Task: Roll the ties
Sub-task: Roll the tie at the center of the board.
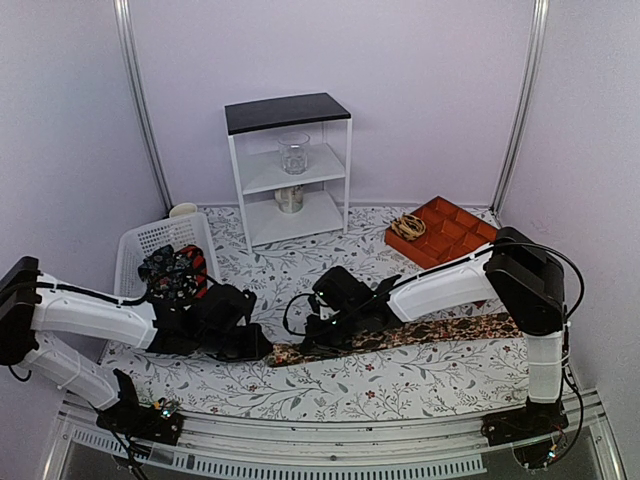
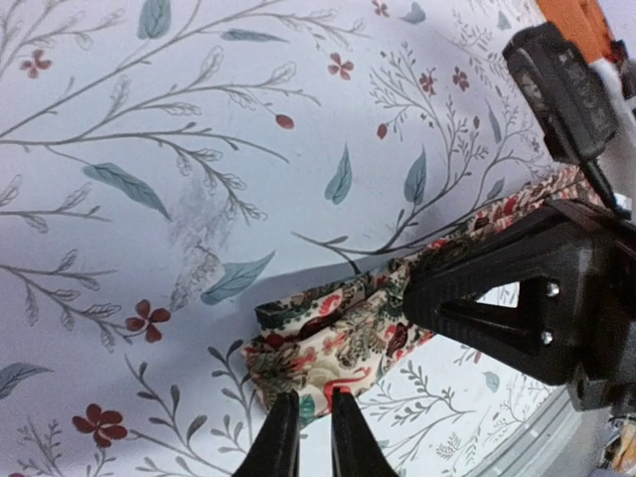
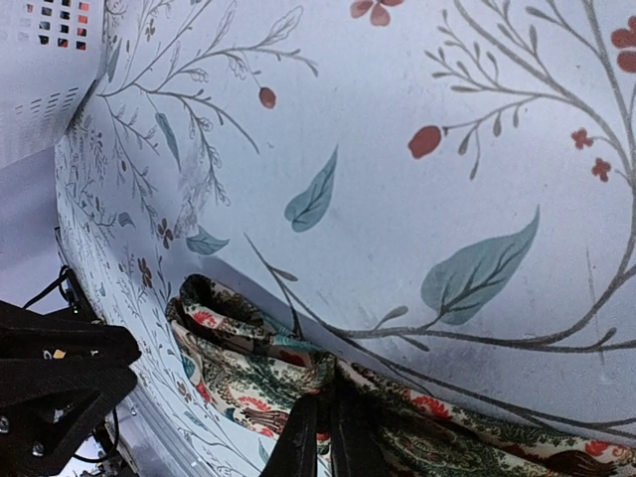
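One tie [image 1: 440, 330], brown with a pale and red floral print, lies flat across the table from the right edge towards the middle. Its left end is folded over into a small loose roll [image 2: 328, 343]. My left gripper [image 1: 268, 348] is at that end, and its narrow jaws [image 2: 316, 427] are still part open at the roll's near edge. My right gripper [image 1: 318, 342] sits just to the right of the roll, shut on the tie [image 3: 248, 378] where the fold begins [image 3: 328, 437]. Its black body fills the right of the left wrist view [image 2: 527, 298].
A white basket [image 1: 135, 250] at the left holds rolled ties [image 1: 175, 272]. A white shelf [image 1: 290, 110] at the back carries a glass beaker [image 1: 294, 152] and a can [image 1: 290, 198]. An orange compartment tray [image 1: 455, 235] with rubber bands [image 1: 408, 227] stands at the back right.
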`<control>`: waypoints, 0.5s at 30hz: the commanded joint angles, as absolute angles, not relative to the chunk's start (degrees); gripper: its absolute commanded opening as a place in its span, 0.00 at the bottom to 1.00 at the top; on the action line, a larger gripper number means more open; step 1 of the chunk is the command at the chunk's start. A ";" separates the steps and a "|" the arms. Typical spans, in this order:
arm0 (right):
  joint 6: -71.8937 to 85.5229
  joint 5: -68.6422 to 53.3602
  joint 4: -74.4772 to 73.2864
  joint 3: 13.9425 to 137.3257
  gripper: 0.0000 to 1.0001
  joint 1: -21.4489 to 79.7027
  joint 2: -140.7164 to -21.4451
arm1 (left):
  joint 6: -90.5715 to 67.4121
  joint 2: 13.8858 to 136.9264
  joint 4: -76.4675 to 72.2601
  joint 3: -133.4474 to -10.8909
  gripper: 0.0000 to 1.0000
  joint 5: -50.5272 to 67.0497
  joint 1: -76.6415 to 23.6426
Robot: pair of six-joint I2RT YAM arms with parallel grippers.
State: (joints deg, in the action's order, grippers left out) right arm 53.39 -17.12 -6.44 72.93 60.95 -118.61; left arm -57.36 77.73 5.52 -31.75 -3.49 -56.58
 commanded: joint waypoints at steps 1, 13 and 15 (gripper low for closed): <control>53.62 -16.44 -7.95 73.13 0.08 60.73 -120.94 | -60.54 73.95 9.44 -28.18 0.11 -7.80 -56.19; 53.77 -16.44 -7.77 73.04 0.07 60.73 -120.87 | -61.35 77.23 0.86 -23.39 0.00 -2.83 -54.08; 53.76 -16.31 -7.79 72.88 0.07 60.72 -120.85 | -61.27 78.69 -0.15 -23.74 0.00 -1.84 -53.91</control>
State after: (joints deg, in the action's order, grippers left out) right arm 53.39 -17.12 -6.44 72.93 60.95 -118.61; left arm -61.19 75.64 1.69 -23.24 -4.08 -54.85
